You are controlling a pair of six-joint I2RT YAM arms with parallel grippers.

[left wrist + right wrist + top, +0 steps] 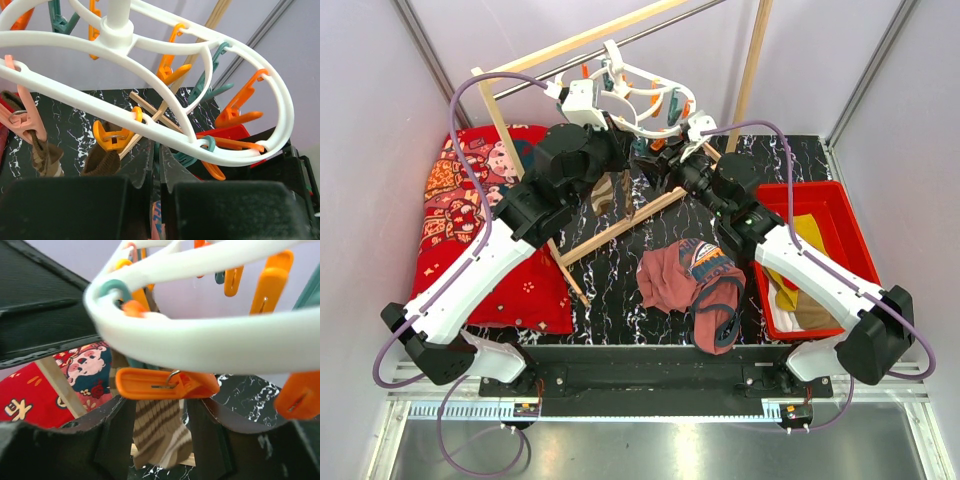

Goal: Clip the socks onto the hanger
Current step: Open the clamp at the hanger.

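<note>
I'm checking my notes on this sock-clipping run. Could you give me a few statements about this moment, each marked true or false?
1. A striped sock hangs from an orange peg on the hanger. True.
2. The left gripper is wide open. False: its jaws are shut.
3. A yellow sock lies in the red bin. True.
4. The maroon garment is clipped to the hanger. False: it lies crumpled on the table.
5. The right gripper has its jaws apart on either side of the striped sock. True.
</note>
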